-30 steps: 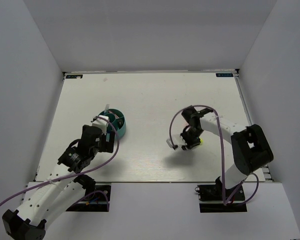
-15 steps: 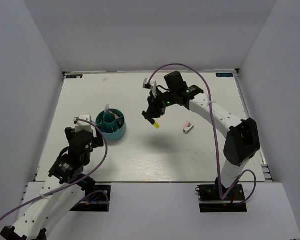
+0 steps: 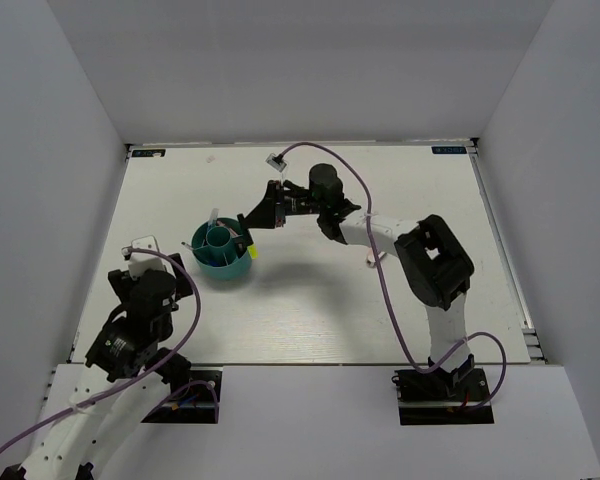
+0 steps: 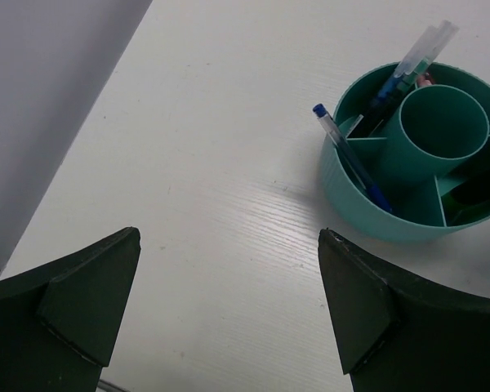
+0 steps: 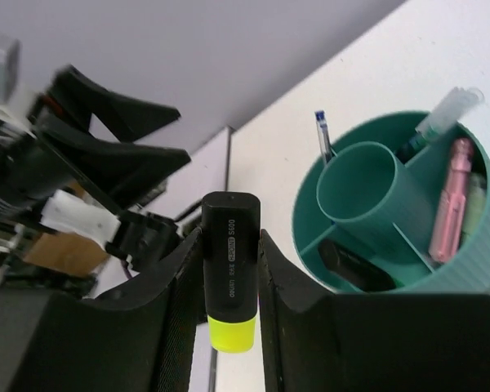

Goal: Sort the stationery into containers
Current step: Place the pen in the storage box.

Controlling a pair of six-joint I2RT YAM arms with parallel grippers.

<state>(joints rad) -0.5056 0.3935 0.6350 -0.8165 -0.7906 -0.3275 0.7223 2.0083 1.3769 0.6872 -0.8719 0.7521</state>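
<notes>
The left gripper is hanging spread wide and holding nothing at the near left of the surface, apart from the organiser. Its wrist view is showing what the top view is not. A blue pen is leaning out over the organiser's left rim. Two clear-capped pens are sticking up from a far compartment. The central tube is standing empty.

In the top view the organiser is sitting left of centre. The right arm is reaching across to it, and the right gripper is clenching a black-yellow highlighter. The yellow end is pointing down at the organiser's right rim. Whether it is touching the rim cannot be told.

The right wrist view is showing the grip itself. Both fingers are pressing the highlighter's black barrel, with the yellow end away from the camera. Only this view is showing a pink item and a pale green one lying side by side in one compartment. A black item is lying in another compartment.

White print is running along the highlighter's barrel. It is ending in what looks like "S600", and the rest is too small to read.
</notes>
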